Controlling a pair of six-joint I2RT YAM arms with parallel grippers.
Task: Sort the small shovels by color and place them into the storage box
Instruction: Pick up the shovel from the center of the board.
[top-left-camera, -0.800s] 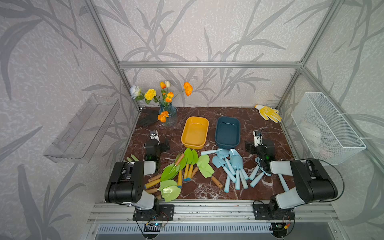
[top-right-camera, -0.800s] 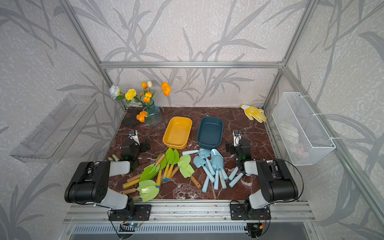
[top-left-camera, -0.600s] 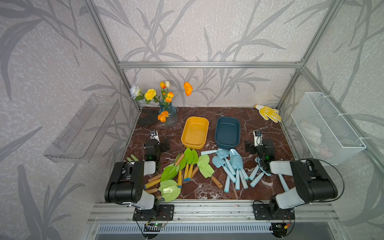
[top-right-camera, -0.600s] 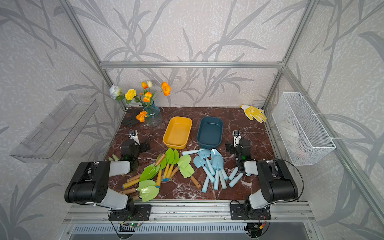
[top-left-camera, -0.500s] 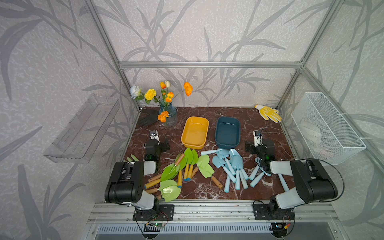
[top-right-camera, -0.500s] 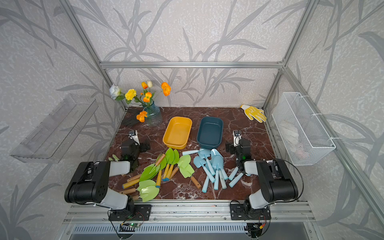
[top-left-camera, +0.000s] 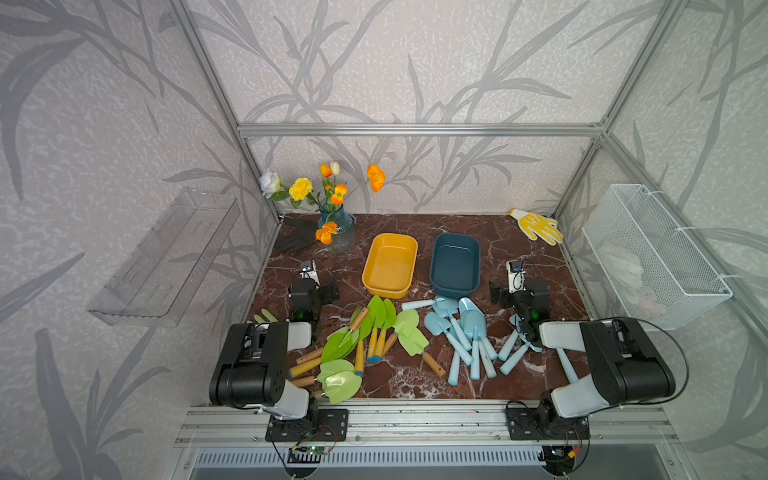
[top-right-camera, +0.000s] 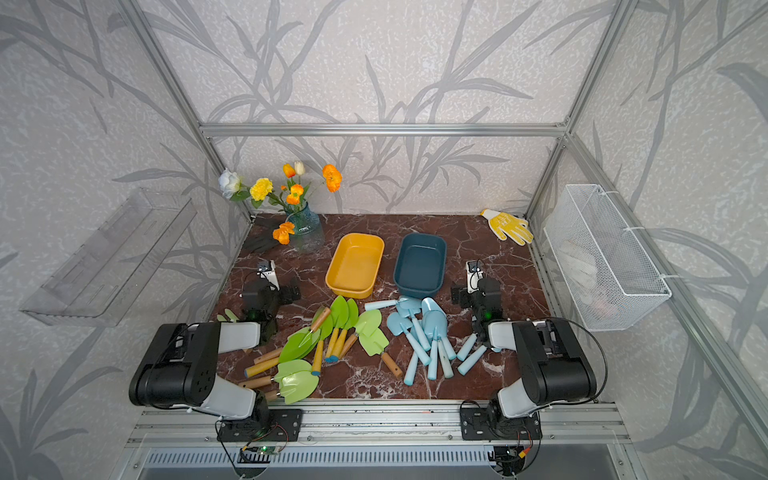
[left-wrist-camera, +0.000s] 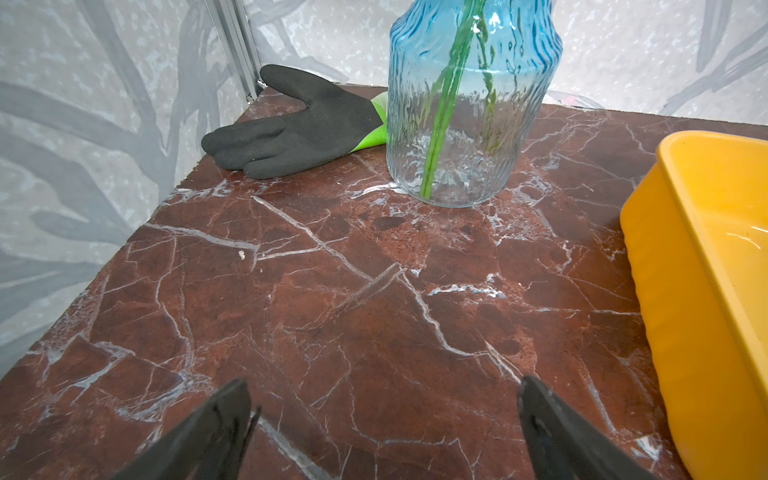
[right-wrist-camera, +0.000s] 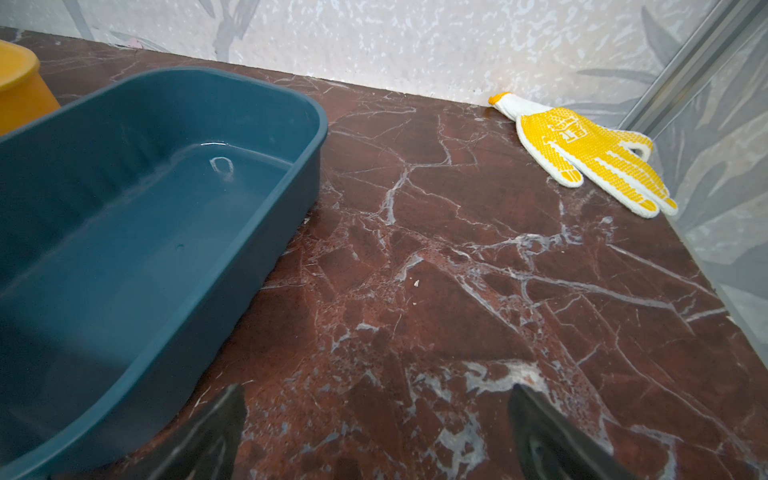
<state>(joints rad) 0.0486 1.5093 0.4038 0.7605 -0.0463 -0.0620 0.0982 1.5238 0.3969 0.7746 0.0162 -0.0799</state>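
Observation:
Several small shovels lie in two heaps near the table's front in both top views. The lime-green ones (top-left-camera: 376, 322) (top-right-camera: 338, 320) have wooden handles and lie on the left. The pale blue ones (top-left-camera: 461, 328) (top-right-camera: 424, 328) lie on the right. Behind them stand two storage boxes with nothing inside: a yellow box (top-left-camera: 386, 291) (left-wrist-camera: 681, 299) and a dark blue box (top-left-camera: 455, 293) (right-wrist-camera: 266, 249). My left gripper (top-left-camera: 311, 286) (left-wrist-camera: 382, 395) is open over bare marble, left of the yellow box. My right gripper (top-left-camera: 519, 289) (right-wrist-camera: 376, 399) is open over bare marble, right of the blue box.
A blue glass vase (top-left-camera: 338, 232) (left-wrist-camera: 465, 124) of flowers and a black glove (left-wrist-camera: 299, 129) sit at the back left. A yellow glove (top-left-camera: 538, 226) (right-wrist-camera: 590, 153) lies at the back right. Green fork prongs (top-left-camera: 266, 318) show beside the left arm. A wire basket (top-left-camera: 656, 257) hangs on the right wall.

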